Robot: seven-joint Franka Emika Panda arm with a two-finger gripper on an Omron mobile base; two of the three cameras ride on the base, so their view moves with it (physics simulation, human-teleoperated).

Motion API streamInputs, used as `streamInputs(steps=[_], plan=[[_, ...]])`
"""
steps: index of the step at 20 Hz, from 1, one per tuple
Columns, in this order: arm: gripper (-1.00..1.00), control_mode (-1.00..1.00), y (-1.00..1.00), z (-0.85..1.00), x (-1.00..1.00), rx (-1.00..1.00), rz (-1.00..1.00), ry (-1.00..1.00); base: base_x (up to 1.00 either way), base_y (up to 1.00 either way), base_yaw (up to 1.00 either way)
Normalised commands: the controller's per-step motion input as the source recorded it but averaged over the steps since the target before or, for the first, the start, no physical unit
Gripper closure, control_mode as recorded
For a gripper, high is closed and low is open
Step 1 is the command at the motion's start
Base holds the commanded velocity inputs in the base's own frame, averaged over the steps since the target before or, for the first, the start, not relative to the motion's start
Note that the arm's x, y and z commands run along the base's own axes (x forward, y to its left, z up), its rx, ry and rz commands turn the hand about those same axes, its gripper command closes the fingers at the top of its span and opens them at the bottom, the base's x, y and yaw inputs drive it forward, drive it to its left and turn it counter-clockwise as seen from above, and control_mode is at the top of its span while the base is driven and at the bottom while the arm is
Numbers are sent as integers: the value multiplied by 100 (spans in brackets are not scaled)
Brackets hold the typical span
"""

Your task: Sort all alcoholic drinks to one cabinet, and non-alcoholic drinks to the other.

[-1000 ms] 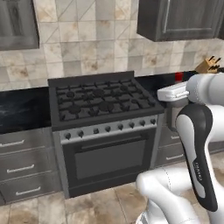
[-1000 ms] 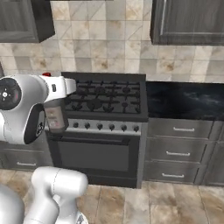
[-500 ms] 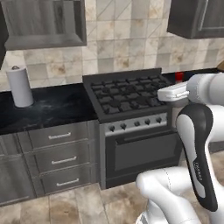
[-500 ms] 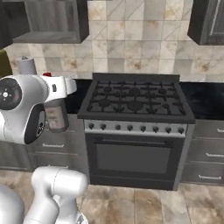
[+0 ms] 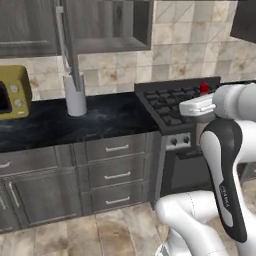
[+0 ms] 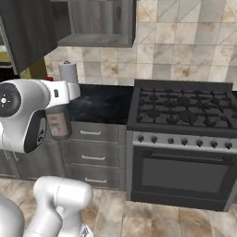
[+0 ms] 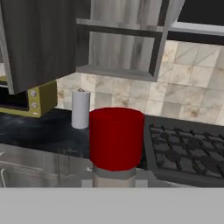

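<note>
A white robot arm stands in a kitchen in front of a dark counter (image 5: 100, 120) and a black gas stove (image 6: 185, 109). The gripper (image 7: 114, 181) is closed around a bottle (image 6: 58, 123), a stout clear-grey one with a red cap (image 7: 116, 138). In the hand view the red cap sits low in the middle, with the grey neck just below it. From the right base view the bottle hangs upright under the white hand, in front of the drawers left of the stove. From the left base view the red cap (image 5: 203, 88) peeks above the hand, against the far edge of the stove.

On the counter, against the tiled wall, stands a white paper towel roll (image 5: 75, 96). Further left sits a yellow microwave (image 5: 14, 92). Above the counter a grey wall cabinet (image 7: 118, 43) is open, its door (image 7: 37, 41) swung out to the left, showing a bare shelf inside. Grey drawers (image 5: 117, 165) run below the counter, left of the stove.
</note>
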Motion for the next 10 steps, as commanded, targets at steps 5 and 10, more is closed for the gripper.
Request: streamInputs(steps=[5, 10], plan=[[100, 100, 0, 0, 0, 0, 0, 0, 60, 59, 19], [100, 100, 0, 0, 0, 0, 0, 0, 60, 16, 7]])
